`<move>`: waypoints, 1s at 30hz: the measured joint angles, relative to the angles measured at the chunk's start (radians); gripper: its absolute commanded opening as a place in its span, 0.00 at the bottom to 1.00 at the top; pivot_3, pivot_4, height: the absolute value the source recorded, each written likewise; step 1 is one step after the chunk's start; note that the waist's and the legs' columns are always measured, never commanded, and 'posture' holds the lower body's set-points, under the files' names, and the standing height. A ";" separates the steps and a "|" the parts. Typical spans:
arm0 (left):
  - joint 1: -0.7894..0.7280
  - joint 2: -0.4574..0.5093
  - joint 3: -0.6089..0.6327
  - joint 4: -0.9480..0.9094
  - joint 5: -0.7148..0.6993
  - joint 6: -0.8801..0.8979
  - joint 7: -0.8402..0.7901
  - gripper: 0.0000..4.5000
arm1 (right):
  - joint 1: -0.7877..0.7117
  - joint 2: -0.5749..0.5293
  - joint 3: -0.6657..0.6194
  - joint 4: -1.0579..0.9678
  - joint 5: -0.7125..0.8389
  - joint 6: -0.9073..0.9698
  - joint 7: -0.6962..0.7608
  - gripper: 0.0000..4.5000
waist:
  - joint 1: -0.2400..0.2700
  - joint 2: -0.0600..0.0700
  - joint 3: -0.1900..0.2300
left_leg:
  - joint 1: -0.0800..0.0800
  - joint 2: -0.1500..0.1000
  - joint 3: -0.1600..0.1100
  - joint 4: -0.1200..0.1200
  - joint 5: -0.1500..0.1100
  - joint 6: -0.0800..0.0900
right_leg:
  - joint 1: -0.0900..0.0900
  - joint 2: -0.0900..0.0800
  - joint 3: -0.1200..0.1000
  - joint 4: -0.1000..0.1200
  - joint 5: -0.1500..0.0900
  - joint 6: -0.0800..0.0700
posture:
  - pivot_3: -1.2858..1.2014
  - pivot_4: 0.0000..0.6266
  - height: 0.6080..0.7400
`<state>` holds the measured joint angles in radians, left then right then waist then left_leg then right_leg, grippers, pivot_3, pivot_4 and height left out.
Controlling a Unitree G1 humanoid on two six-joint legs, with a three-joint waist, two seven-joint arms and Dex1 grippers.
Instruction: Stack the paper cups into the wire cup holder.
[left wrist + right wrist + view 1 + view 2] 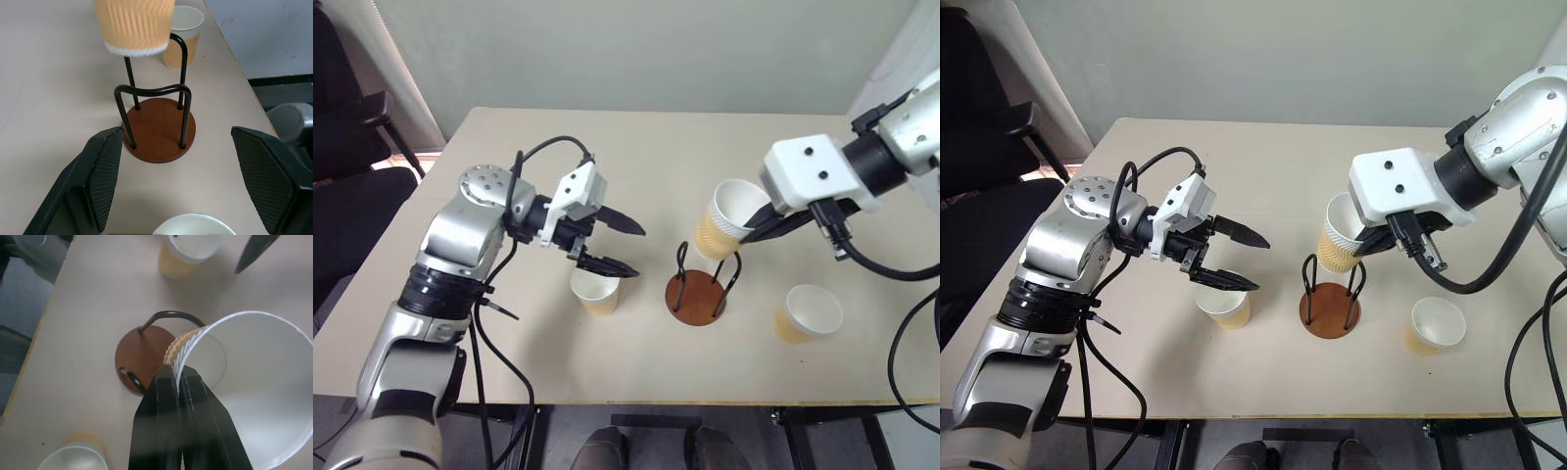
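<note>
Our right gripper (178, 382) pinching the wall of a tilted paper cup (729, 217) above the empty wire cup holder (697, 295), our left gripper (614, 245) spread wide, holding nothing, over a second cup (595, 291), third cup (808, 313) standing on the table (509, 166) beside the holder.

The right gripper (756, 231) pinches a tilted cup's (729, 219) rim above the holder (697, 295). The left gripper (623, 247) hangs spread over another cup (595, 290).
</note>
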<state>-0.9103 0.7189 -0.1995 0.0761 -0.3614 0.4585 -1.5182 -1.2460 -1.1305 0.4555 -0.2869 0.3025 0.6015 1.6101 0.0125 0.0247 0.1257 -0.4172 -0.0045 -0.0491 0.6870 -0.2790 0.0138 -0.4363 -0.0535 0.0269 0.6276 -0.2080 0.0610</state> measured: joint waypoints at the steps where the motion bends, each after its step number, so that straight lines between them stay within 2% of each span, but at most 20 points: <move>1: 0.000 0.000 0.000 0.000 0.000 -0.001 0.000 0.84 | 0.010 -0.001 0.000 -0.003 0.000 -0.002 0.000 0.00 | 0.000 0.000 0.000 | 0.000 0.000 0.000 0.000 0.000 0.000 | 0.000 0.000 0.000 0.000 0.000 0.000 | 0.52 0.24 1.00; 9: -0.010 0.001 0.000 0.019 0.007 -0.017 -0.002 0.84 | 0.106 0.033 0.015 -0.040 -0.073 -0.064 0.000 0.00 | -0.001 0.000 0.000 | 0.000 0.000 0.001 0.001 0.000 0.000 | 0.000 0.000 0.000 0.001 0.000 0.000 | 0.52 0.24 1.00; 12: -0.011 0.001 0.000 0.030 0.011 -0.021 -0.003 0.84 | 0.131 0.047 0.020 -0.042 -0.107 -0.090 0.000 0.12 | -0.001 0.000 0.000 | 0.000 0.000 0.001 0.002 0.000 0.000 | 0.000 0.000 0.000 0.001 0.000 0.000 | 0.52 0.24 1.00; 20: -0.022 0.029 0.000 0.039 0.023 -0.026 -0.003 0.84 | 0.149 0.109 0.014 -0.051 -0.144 -0.069 -0.040 0.72 | -0.003 0.000 0.000 | 0.000 0.000 0.001 0.003 0.000 0.000 | 0.000 0.000 0.000 0.001 0.001 -0.001 | 0.52 0.24 1.00; 25: 0.004 0.216 0.014 -0.036 0.033 -0.019 -0.048 0.84 | 0.146 0.166 -0.089 0.008 -0.116 0.020 -0.124 0.72 | -0.011 0.000 0.000 | 0.000 0.000 0.001 0.001 0.000 0.000 | -0.001 0.001 0.000 0.000 0.001 -0.001 | 0.52 0.24 1.00; 27: 0.024 0.261 0.023 -0.077 0.018 -0.013 -0.052 0.84 | 0.139 0.193 -0.129 0.015 -0.069 0.084 -0.143 0.72 | -0.012 0.000 0.000 | 0.000 0.000 0.000 0.001 0.000 0.000 | -0.001 0.001 0.000 0.000 0.001 -0.001 | 0.52 0.24 1.00; 30: 0.088 0.387 0.017 -0.172 -0.052 -0.001 -0.056 0.84 | 0.131 0.213 -0.219 0.005 0.059 0.217 -0.146 0.72 | -0.012 0.000 0.000 | -0.001 0.000 0.001 0.000 0.000 0.000 | -0.002 0.001 0.000 -0.001 0.001 -0.002 | 0.52 0.24 1.00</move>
<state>-0.8223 1.1061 -0.1826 -0.0960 -0.4136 0.4571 -1.5739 -1.1152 -0.9175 0.2361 -0.2820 0.3614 0.8181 1.4636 0.0006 0.0244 0.1259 -0.4181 -0.0042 -0.0484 0.6866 -0.2788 0.0138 -0.4383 -0.0522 0.0273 0.6262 -0.2075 0.0589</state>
